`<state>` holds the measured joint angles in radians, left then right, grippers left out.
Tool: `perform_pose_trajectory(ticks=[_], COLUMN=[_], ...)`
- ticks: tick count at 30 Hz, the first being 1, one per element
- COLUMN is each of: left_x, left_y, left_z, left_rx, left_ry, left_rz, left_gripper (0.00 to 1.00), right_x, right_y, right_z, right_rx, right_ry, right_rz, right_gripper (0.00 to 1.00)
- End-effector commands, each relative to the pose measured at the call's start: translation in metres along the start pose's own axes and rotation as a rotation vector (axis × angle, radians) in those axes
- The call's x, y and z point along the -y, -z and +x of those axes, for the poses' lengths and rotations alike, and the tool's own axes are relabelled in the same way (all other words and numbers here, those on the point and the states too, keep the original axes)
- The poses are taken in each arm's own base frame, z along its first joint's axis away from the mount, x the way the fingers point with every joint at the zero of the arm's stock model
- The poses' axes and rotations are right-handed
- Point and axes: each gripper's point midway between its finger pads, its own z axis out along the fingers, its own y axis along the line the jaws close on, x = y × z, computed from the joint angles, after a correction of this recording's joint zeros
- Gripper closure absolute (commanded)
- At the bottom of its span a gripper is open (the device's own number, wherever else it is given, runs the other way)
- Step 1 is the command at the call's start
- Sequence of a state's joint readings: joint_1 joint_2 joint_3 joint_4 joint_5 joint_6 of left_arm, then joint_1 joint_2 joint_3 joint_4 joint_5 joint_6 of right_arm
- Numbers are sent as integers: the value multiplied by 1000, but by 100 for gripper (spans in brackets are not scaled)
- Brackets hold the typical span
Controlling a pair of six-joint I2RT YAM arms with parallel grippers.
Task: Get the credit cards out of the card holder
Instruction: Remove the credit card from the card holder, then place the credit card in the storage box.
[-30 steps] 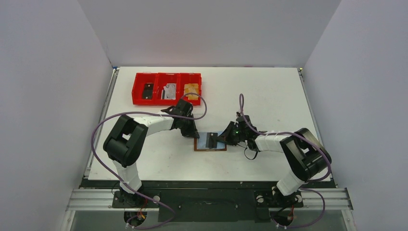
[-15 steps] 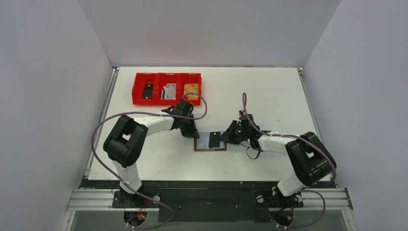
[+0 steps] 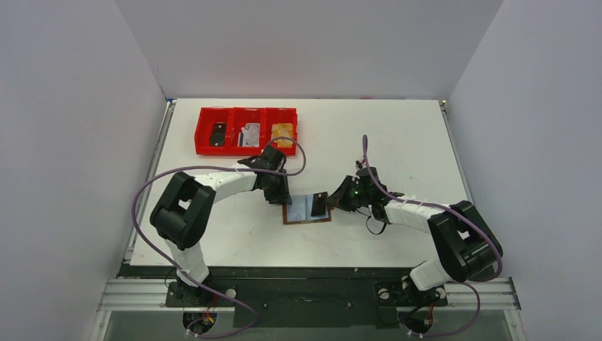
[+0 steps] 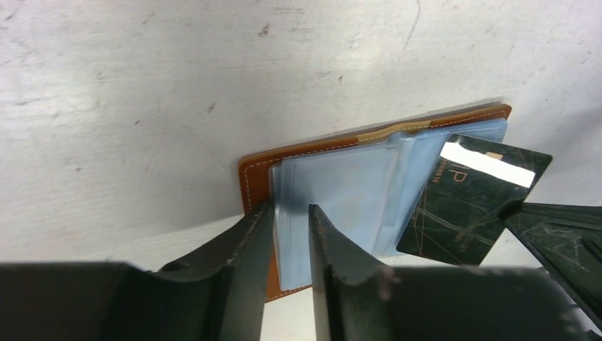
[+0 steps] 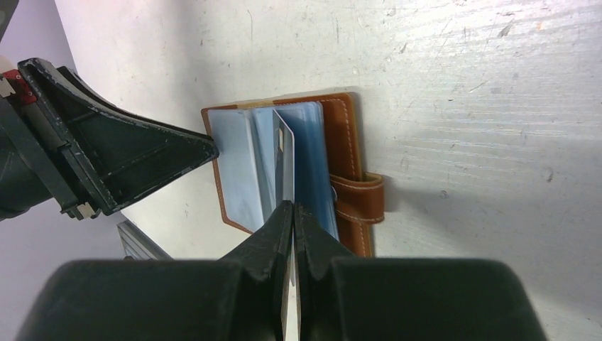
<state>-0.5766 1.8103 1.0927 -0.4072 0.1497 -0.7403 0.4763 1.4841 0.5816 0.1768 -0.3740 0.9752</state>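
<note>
The brown card holder [image 3: 305, 212] lies open on the table with its blue pockets up. It also shows in the left wrist view [image 4: 298, 153] and the right wrist view [image 5: 339, 135], strap tab to the right. My right gripper [image 3: 331, 202] [image 5: 293, 207] is shut on a dark credit card [image 3: 319, 204] [image 4: 472, 202], seen edge-on in the right wrist view [image 5: 284, 160]. The card is tilted up, its low corner still over a pocket. My left gripper [image 3: 280, 196] [image 4: 284, 213] is opening at the holder's left edge, jaws slightly apart with the pocket edge between them.
A red three-compartment tray [image 3: 203, 131] stands at the back left. It holds a dark card [image 3: 219, 133], a silver card [image 3: 249, 134] and an orange card [image 3: 282, 134]. Purple cables loop over both arms. Walls close in the table on three sides.
My right gripper has drawn the dark card right and up off the open holder. The holder has slid slightly left. The left gripper has stayed at the holder's edge.
</note>
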Motion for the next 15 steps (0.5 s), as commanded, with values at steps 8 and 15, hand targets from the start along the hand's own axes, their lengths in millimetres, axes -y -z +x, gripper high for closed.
perform_pose_trajectory(ticks=[8, 15], left_x=[34, 62], left_y=[54, 69], left_z=[-16, -19], left_rx=[62, 62], left_ry=[-63, -76], left_rz=[116, 292], left_gripper=[59, 58], right_x=[-26, -46], right_y=[11, 19], right_z=[-14, -20], right_rx=[37, 38], right_ry=[14, -3], right_rz=[-84, -145], right_gripper=[100, 100])
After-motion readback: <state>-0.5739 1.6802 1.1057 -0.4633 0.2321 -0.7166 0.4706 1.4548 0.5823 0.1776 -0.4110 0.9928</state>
